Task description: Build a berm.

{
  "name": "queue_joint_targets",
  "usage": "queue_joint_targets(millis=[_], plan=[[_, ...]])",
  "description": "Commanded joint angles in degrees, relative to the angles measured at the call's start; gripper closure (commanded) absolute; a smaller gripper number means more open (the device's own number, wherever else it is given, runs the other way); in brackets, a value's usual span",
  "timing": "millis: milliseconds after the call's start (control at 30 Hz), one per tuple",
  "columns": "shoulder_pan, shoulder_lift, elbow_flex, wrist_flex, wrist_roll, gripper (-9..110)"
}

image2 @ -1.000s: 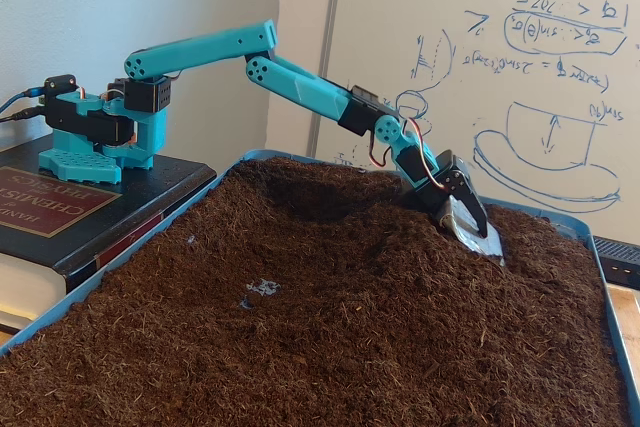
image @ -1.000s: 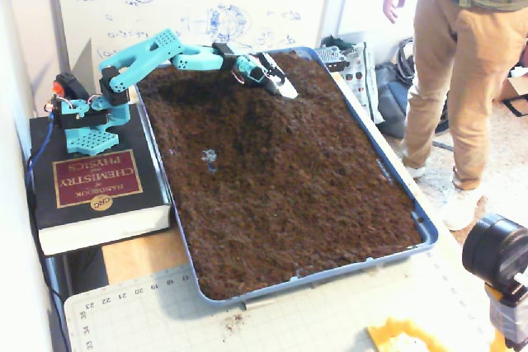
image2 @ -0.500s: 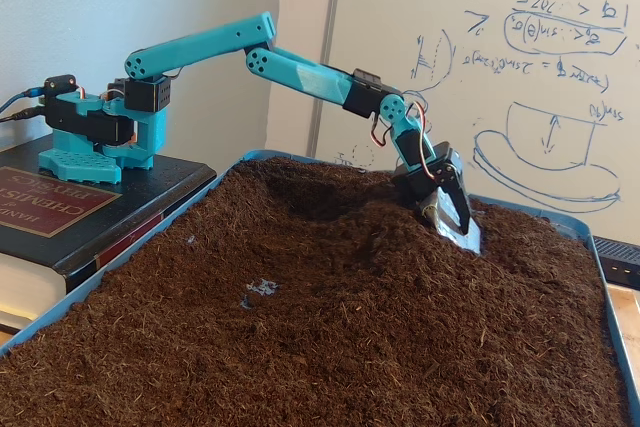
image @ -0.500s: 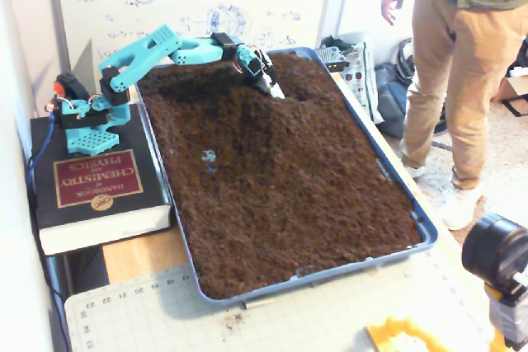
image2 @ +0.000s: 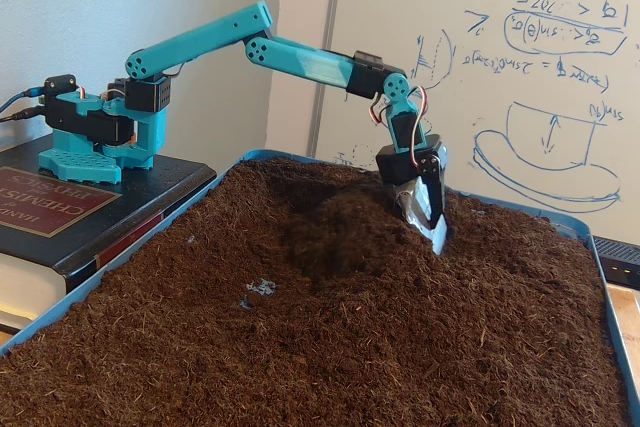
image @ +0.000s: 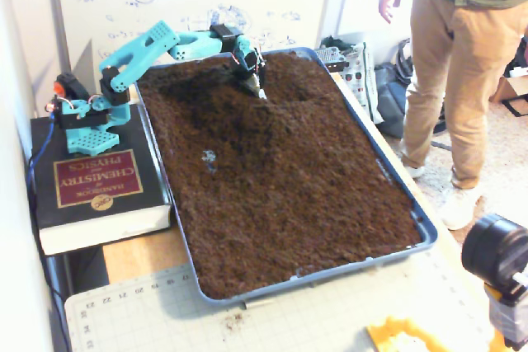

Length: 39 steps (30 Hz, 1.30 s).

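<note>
Pincer [image2: 428, 215] of the teal, plastic, jointed arm [image2: 300, 55] points down into the soil at the far end of the tray, a shiny scoop-like blade at its tip with its lower edge touching the dirt; in a fixed view [image: 254, 82] it shows only as a small dark shape. Whether its fingers stand apart or closed I cannot tell, and nothing is seen gripped between them.

Loose dark-brown crumbly soil [image: 297, 195] fills the shallow blue rectangular tray [image: 429, 232] nearly to its rim. A low raised ridge of that soil, the berm [image2: 345, 227], lies just beside the blade, on its left in that fixed view, with a sloping side falling toward the flatter soil in front. In a fixed view the same heap [image: 247, 117] sits near the far end of the tray, just below the pincer, with a shallower hollow to its right. A small pale scrap [image2: 262, 288] lies on the soil nearer the camera, well apart from the blade.

The arm's teal base [image: 87, 121] stands on a thick black hardback book with a maroon label [image: 99, 191], just beside the tray's left edge on the counter [image: 140, 257]. A whiteboard with blue marker sketches [image2: 520, 77] hangs behind. A person in tan trousers [image: 450, 63] stands on the right.
</note>
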Motion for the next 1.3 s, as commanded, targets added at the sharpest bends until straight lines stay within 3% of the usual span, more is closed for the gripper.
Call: queue_joint_targets(millis=[0, 367, 700, 867, 1267], plan=[[-1.6, 2.0, 2.1, 7.1, 1.2, 101], [-0.4, 14.9, 1.4, 5.0, 1.8, 101], [7.0, 21.4, 1.6, -23.6, 0.0, 101], [9.0, 19.5, 2.6, -35.9, -8.0, 101], [13.6, 7.8, 1.5, -48.5, -24.5, 101]])
